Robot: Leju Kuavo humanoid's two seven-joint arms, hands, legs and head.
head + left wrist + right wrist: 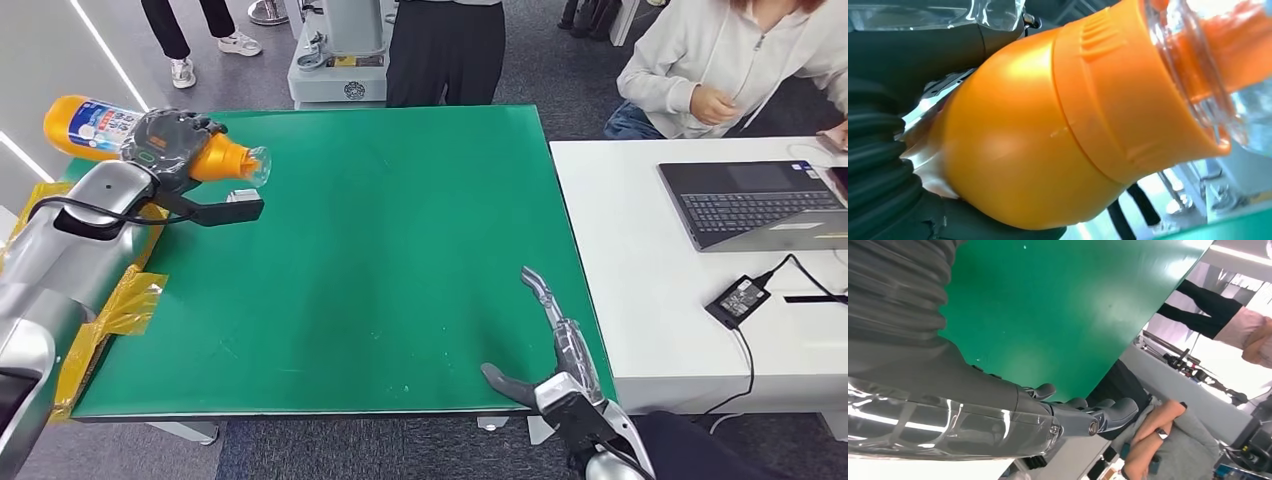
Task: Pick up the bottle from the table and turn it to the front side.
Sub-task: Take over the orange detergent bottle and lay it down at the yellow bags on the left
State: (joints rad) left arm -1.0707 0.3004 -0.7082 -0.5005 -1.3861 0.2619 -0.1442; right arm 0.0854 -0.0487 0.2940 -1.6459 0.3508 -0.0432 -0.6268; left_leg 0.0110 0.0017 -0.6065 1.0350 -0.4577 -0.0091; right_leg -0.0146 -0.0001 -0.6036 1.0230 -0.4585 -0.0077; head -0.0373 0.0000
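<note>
An orange bottle [215,158] with a blue and white label and a clear cap lies on its side in the air above the green table's [380,260] far left corner. My left hand [165,145] grips it around the middle, cap pointing right. Up close, the left wrist view has the bottle's [1048,130] orange shoulder and clear cap, with dark fingers [908,55] wrapped behind it. My right hand [555,350] hovers open over the table's near right edge, fingers stretched forward and holding nothing. The same right hand [1068,412] appears over the green surface in the right wrist view.
A white desk [650,270] adjoins the table on the right, carrying a laptop [760,205] and a power adapter [737,299]. A person in a light hoodie [730,60] sits behind it. Another person in dark trousers [445,50] stands at the far edge. Yellow plastic [120,305] hangs off the left side.
</note>
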